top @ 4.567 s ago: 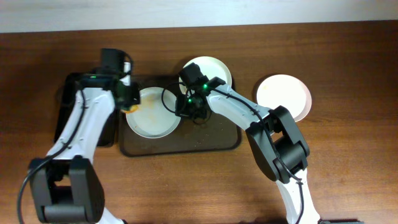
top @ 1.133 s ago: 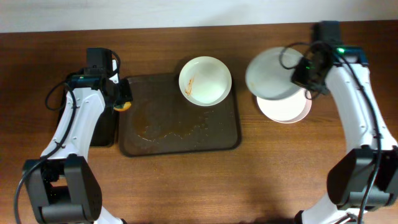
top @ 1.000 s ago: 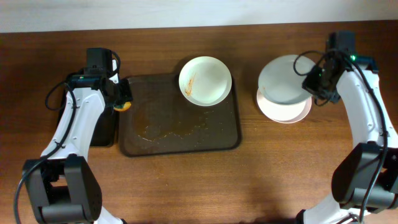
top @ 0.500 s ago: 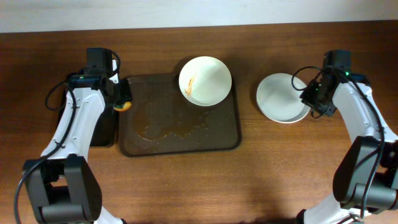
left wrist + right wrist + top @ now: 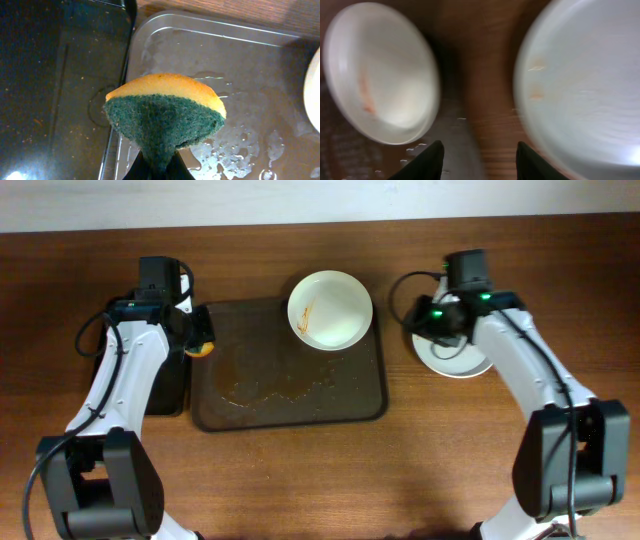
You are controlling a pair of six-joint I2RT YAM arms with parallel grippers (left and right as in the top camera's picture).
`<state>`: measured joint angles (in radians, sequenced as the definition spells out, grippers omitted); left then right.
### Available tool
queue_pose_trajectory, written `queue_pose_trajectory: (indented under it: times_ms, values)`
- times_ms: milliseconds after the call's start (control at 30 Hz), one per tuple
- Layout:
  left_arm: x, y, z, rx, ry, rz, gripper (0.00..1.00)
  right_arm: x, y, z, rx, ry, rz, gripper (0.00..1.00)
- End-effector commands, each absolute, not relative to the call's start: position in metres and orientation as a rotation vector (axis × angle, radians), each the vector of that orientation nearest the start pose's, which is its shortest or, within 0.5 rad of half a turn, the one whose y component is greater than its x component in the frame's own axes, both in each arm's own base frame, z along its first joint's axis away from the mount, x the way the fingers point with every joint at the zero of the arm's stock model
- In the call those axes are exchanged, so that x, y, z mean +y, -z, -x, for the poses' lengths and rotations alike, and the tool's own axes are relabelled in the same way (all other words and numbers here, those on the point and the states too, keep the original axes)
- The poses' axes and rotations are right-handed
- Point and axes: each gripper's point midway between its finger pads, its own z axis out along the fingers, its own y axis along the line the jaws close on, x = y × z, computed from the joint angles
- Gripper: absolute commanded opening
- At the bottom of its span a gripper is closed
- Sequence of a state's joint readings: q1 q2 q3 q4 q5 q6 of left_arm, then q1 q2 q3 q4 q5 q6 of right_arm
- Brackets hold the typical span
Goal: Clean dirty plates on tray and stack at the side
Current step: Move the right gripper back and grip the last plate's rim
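Showing yellow-orange above and dark green below on the sponge (image 5: 165,117) between the left jaws. Gleaming dark brown with pale wet blotches across the tray (image 5: 360,395) beyond those jaws. Showing black, crumb-flecked, on the narrower tray (image 5: 50,75) left of them. Blurring white ahead of the right jaws: left plate (image 5: 380,75) streaked orange-brown, right plate (image 5: 580,85) faintly spotted orange, over reddish-brown wood-grained desk (image 5: 480,50).
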<state>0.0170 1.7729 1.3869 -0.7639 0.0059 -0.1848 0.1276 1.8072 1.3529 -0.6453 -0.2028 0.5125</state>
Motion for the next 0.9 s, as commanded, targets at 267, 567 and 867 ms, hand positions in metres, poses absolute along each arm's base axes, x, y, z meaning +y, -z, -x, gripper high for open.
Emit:
queue_pose_trajectory:
  times_ms: [267,567,867]
  values:
    - [-0.005,-0.116,-0.427,2.689,0.112,0.263,0.0,0.165,-0.058,-0.45,2.638,-0.443,-0.556,0.49]
    - [-0.006,-0.118,-0.429,2.678,0.115,0.26,0.01,0.192,-0.019,-0.447,2.719,-0.599,-0.552,0.34]
    - [-0.006,-0.118,-0.43,2.674,0.115,0.259,0.0,0.205,-0.007,-0.445,2.719,-0.58,-0.598,0.2]
